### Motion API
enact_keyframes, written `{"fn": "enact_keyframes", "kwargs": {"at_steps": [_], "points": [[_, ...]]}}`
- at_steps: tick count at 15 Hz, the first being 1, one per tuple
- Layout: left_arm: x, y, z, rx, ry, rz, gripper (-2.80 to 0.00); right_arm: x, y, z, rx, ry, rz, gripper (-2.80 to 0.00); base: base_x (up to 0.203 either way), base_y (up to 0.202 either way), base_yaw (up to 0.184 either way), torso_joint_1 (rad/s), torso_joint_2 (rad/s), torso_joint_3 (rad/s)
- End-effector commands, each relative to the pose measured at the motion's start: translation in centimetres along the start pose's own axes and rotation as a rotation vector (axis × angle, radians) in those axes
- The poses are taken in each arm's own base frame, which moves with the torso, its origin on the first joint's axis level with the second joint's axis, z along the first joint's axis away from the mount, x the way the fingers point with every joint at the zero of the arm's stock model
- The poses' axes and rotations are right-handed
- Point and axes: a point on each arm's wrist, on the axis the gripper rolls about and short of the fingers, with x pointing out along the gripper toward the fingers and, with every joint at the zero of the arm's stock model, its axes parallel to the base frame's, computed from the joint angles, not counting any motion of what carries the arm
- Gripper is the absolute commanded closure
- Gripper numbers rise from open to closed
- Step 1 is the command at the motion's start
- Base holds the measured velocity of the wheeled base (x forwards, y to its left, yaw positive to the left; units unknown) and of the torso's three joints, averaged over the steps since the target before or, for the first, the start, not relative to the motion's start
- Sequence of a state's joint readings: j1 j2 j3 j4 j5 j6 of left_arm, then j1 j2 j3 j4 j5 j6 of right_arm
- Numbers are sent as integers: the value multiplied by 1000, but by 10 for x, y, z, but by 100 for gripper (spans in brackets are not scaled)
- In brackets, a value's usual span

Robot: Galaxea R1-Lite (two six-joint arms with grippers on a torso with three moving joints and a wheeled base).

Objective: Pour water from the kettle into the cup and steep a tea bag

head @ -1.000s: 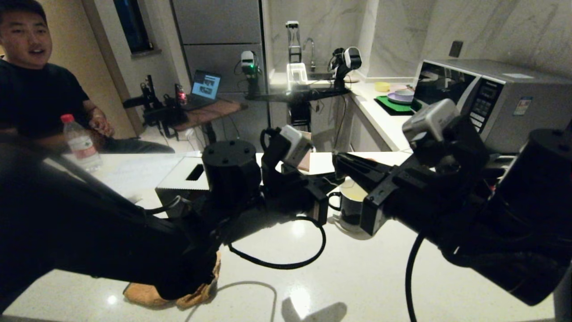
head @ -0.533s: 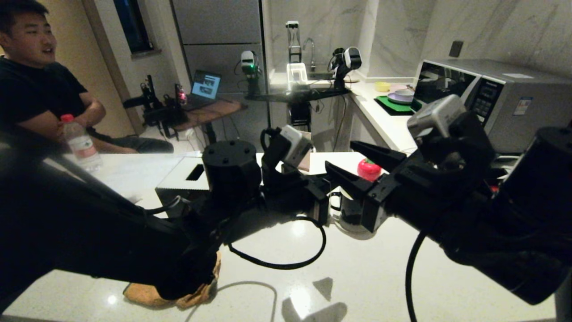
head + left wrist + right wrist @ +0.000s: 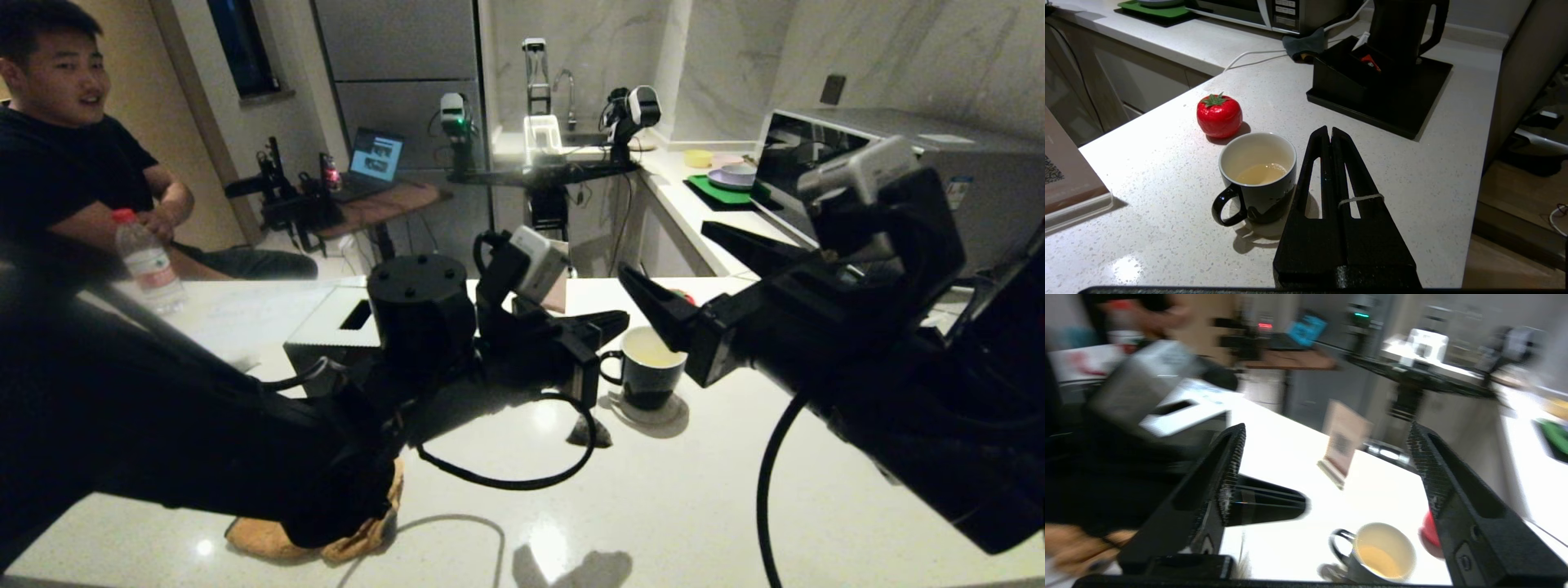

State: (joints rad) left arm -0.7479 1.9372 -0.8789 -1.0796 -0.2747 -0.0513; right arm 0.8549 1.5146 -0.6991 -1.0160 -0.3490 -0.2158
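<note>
Black jaws of the right gripper [image 3: 682,265] stand wide apart with nothing between them, raised above the counter [image 3: 702,506] and just to the right of the cup [image 3: 645,366]. Its two fingers [image 3: 1224,486] frame the cup from above in the right wrist view, clear of it.

Left gripper [image 3: 608,321] is closed, its fingers pressed flat together and holding the tea bag's string. It hangs just beside the cup on the handle side, not touching it as far as can be seen.

The cup stands upright on the counter, handle toward the left gripper. The water [image 3: 1260,173] inside is shallow and pale yellow against the white wall. A small greyish pouch, apparently the tea bag [image 3: 589,433], hangs in the air by its string from the left gripper, outside the cup.

The kettle [image 3: 1404,28] stands upright on a black tray [image 3: 1425,94] further along the counter, well apart from the cup, with a black box [image 3: 1339,77] on the same tray.

A red tomato-shaped object [image 3: 1219,115] sits near the cup, on its far side. A microwave [image 3: 849,155] stands at the wall. A person [image 3: 57,163] sits beyond the counter's left end, beside a plastic bottle [image 3: 145,263].
</note>
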Motion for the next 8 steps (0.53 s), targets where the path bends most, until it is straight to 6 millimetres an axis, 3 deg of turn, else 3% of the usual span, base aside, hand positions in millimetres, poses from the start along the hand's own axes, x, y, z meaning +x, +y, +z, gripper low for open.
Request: {"fn": "enact_keyframes", "kwargs": {"at_steps": [1, 5, 6, 8], "points": [[-1, -2, 4, 4, -15, 4, 0, -5, -5, 5, 5, -3, -82, -280, 0, 0, 0, 0, 0, 0], [-2, -3, 7, 8, -23, 9, 0, -25, -19, 8, 4, -13, -137, -280, 0, 0, 0, 0, 0, 0], [-3, -3, 8, 9, -26, 9, 0, -31, -24, 9, 4, -18, -151, 0, 0, 0, 0, 0, 0, 0], [-5, -4, 11, 11, -33, 9, 0, -41, -38, 9, 1, -28, -206, 0, 0, 0, 0, 0, 0, 0]]}}
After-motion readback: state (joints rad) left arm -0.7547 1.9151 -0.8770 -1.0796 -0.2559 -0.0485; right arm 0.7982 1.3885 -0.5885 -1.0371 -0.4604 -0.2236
